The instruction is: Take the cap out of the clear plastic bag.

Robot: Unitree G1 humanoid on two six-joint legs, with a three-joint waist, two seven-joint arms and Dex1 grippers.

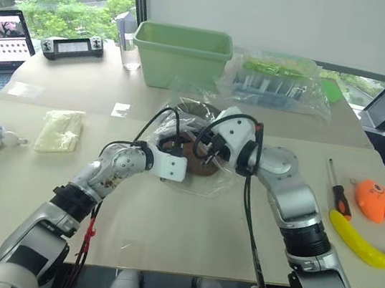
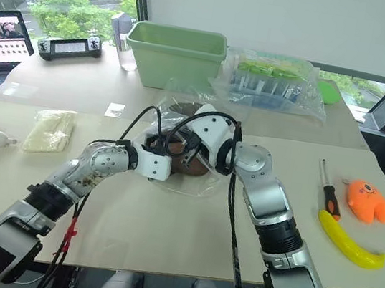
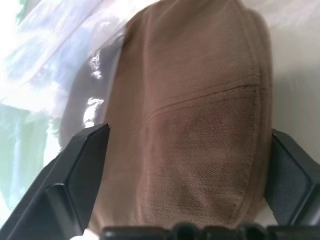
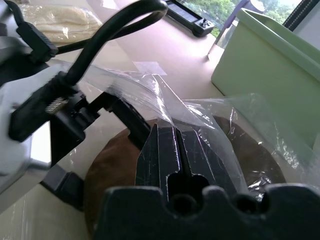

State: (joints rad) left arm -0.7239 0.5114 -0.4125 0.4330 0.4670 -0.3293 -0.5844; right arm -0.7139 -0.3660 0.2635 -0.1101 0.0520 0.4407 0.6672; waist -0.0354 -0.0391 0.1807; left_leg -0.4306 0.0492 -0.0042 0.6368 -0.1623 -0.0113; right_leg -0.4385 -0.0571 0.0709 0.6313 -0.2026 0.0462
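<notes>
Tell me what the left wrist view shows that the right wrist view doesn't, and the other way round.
Left wrist view alone: the cap, seen close enough to show the fabric's seams.

Right wrist view alone: the right gripper shut on a fold of the clear plastic bag, plus the green bin, the cream packet and the table.

Both: the brown cap and the bag's film.
</notes>
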